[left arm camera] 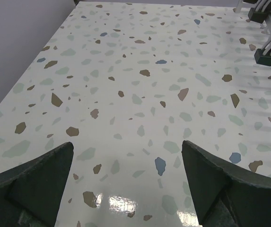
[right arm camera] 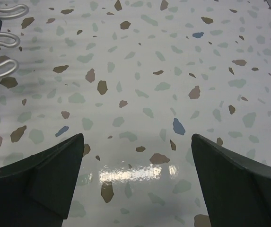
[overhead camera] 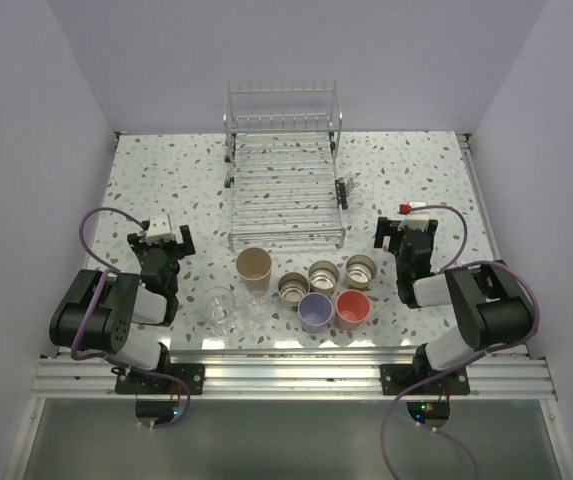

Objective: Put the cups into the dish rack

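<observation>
The silver wire dish rack (overhead camera: 284,190) sits in the middle of the far half of the speckled desk (overhead camera: 166,170), with its raised back rail toward the far wall and a black holder with bare wire loops on its right side. Everything to be loaded stands on the desk in front of it, upright and mouth up. A taller beige cup (overhead camera: 254,268) is just off the rack's near edge. To its right are three metallic cups (overhead camera: 293,288) (overhead camera: 323,273) (overhead camera: 360,270) in a loose row. Nearer the arms, a lavender cup (overhead camera: 315,311) and a coral-pink cup (overhead camera: 352,308) stand side by side. Two clear cups (overhead camera: 219,306) (overhead camera: 257,305) are to their left, in front of the beige one.

The left end effector (overhead camera: 161,232) hangs over bare desk left of the rack's near corner, its fingers spread wide with nothing between them. The right end effector (overhead camera: 406,228) is just right of the metallic row, spread just as wide and gripping nothing, with only speckled surface showing between its fingers
</observation>
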Tool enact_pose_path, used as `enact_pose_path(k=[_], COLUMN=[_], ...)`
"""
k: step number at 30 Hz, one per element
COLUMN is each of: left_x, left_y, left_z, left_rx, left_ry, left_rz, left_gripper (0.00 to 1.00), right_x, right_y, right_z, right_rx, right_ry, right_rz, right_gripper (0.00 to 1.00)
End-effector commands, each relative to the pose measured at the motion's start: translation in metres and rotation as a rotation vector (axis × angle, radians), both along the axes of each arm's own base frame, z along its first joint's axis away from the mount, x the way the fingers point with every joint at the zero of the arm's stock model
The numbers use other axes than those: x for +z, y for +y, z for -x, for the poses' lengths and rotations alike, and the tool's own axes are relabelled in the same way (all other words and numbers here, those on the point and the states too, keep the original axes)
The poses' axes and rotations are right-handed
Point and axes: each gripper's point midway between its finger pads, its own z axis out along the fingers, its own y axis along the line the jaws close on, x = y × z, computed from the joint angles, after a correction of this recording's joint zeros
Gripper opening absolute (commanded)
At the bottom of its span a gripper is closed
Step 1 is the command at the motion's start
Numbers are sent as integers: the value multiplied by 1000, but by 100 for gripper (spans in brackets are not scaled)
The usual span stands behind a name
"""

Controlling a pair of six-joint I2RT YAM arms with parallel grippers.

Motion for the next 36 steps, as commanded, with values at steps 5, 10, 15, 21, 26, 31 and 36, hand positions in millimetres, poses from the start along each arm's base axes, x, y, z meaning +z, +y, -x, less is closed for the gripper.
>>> enact_pose_path(k=[5, 10, 15, 21, 26, 31, 36], left_x=[30, 30, 30, 30, 29, 31, 31], left_y=[-1, -1, -1, -1, -1, -1, -1], left_z=[-7, -8, -7, -8, -7, -8, -8], left_rx=[-3, -3, -3, -3, -3, -3, -5], left_ry=[-119, -119, -120, -120, -117, -122, -121], left_rz=[-5, -5, -5, -5, -5, -5, -3], left_gripper=[100, 100, 100, 100, 100, 100, 100], right_x=[17, 17, 18, 17, 18, 19, 20], right_y=[2, 2, 3, 3, 2, -19, -21], right_z=[-8, -8, -8, -8, -9, -3, -3], right_rx=[17, 17, 18, 19, 16, -119, -133], right_ry=[-62, -62, -65, -62, -62, -81, -83], right_rz=[1, 1, -1, -1, -3, -26, -18], right_gripper=[98, 98, 98, 98, 98, 98, 98])
